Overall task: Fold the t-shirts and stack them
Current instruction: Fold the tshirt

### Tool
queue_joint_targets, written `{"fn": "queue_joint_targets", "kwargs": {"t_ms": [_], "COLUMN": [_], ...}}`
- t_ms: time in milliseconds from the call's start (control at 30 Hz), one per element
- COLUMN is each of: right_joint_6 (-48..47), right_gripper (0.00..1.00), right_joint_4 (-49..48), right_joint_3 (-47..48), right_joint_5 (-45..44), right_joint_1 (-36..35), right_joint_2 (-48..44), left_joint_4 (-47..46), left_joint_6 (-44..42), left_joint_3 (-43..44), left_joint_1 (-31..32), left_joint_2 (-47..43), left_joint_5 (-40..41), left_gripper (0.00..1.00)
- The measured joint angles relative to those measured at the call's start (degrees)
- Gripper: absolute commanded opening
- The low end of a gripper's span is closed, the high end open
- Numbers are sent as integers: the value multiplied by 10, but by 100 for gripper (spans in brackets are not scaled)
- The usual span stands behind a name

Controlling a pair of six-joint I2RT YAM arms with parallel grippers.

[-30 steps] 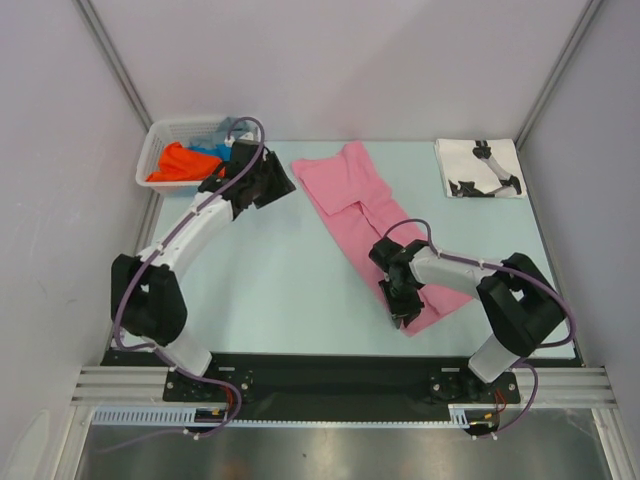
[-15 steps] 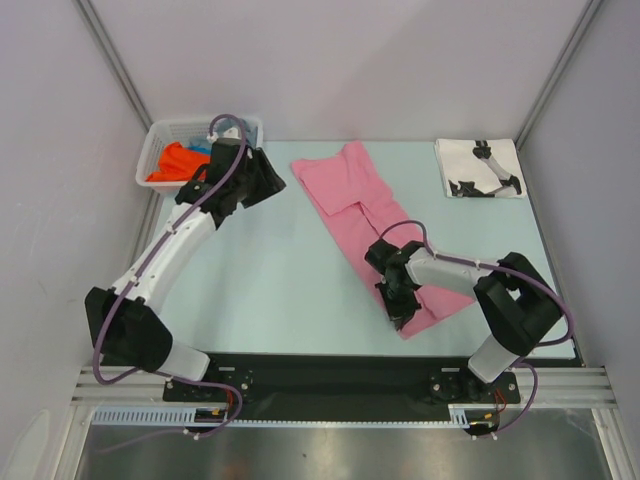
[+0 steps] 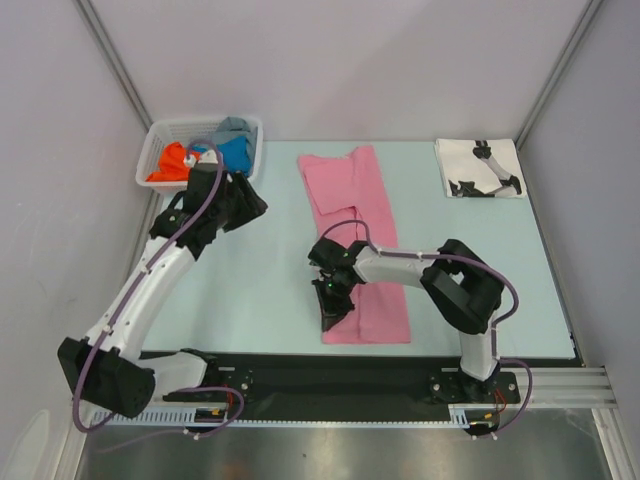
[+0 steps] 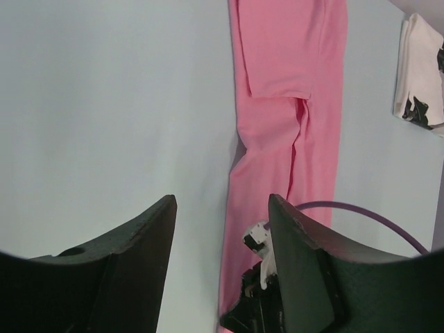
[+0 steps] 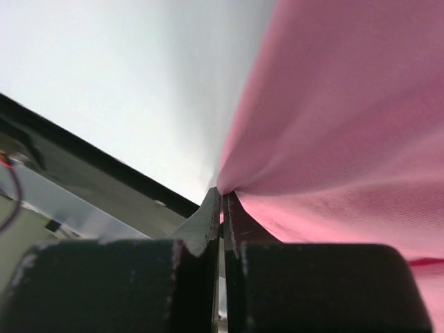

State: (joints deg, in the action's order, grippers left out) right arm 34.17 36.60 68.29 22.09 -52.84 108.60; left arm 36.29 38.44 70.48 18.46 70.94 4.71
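The right gripper (image 5: 222, 198) is pinched tight on the pink t-shirt (image 3: 362, 230), gripping only a thin edge by the table's (image 3: 255, 290) near edge. A hard tug could pull it free. The left gripper (image 4: 222, 208) gapes wide, empty.

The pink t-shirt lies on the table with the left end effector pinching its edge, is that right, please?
Not quite: the right wrist view shows the right end effector, not the left, pinching the edge of the pink t-shirt, which lies on the table.
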Motion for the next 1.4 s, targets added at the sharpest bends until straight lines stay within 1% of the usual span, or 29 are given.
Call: {"fn": "queue_joint_targets", "kwargs": {"t_ms": [133,167,233,267,333,367,467,500,567,700,767,867,933,1033,1100,1233,1400], "right_joint_6": [39,50,66,72,77,76,58,49,35,23,23,26,30,38,44,62,78], "right_gripper": [0,3,14,25,32,43,57,59,59,53,49,44,44,48,50,52,51], "right_joint_4": [-22,-29,-40,-46,-56,-55,-52,-43,-21,-14,-12,-16,-19,-19,-26,-65,-120], "right_joint_3": [59,68,89,95,98,97,67,49,18,-74,-137,-232,-288,-363,-400,-455,-484], "right_joint_5": [6,12,24,29,40,43,38,34,19,0,-1,0,2,15,31,73,119], "right_joint_1": [-26,-31,-40,-43,-49,-50,-46,-41,-28,25,64,126,155,195,224,261,264], "right_joint_2": [34,38,50,55,58,57,30,7,-44,-187,-260,-330,-361,-409,-433,-458,-456], "left_joint_4": [13,17,22,25,28,29,29,24,17,-7,-18,-33,-42,-56,-67,-80,-88], "left_joint_6": [-1,-2,-6,-10,-15,-16,-21,-21,-19,-3,13,38,56,79,88,98,106], "left_joint_3": [-36,-43,-54,-59,-73,-80,-116,-132,-171,-268,-309,-354,-375,-393,-398,-412,-418], "left_joint_1": [-9,-10,-13,-14,-15,-15,-16,-16,-16,-5,25,89,126,161,170,187,195], "left_joint_2": [-49,-59,-73,-79,-90,-95,-111,-116,-132,-162,-166,-164,-160,-148,-120,-56,-49], "left_joint_5": [3,3,2,1,-5,-10,-42,-57,-86,-149,-168,-184,-185,-184,-184,-181,-172], "left_gripper": [63,64,64,65,67,66,66,64,62,62,61,62,63,63,61,60,60]}}
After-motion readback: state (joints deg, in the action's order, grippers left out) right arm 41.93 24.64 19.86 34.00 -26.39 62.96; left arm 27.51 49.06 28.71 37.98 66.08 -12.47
